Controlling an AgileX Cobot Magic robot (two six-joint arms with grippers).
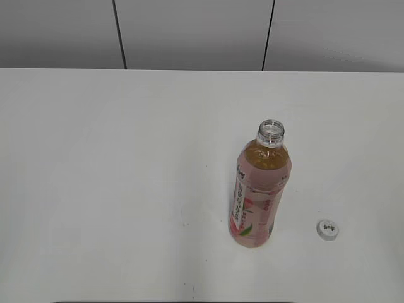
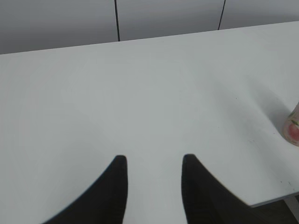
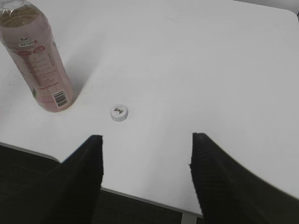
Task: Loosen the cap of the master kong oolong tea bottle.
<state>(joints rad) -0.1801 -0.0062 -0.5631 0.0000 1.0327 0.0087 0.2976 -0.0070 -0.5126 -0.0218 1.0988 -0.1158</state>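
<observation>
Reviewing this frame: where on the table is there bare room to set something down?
The table is bare left of the bottle and behind it to the far edge. The only occupied stretch is front right, where the cap lies apart from the bottle.

A white table (image 1: 113, 189) fills most of the exterior view, its top matte and mostly bare, with a few tiny dark specks near the front edge. Behind it stands a pale grey wall (image 1: 189, 31) made of panels, split by two thin dark vertical seams (one left of centre, one right of centre). In the left wrist view the same tabletop runs back to the panelled wall, and part of its front edge shows. The right wrist view shows the table's front edge with dark floor (image 3: 28, 177) below it.
</observation>
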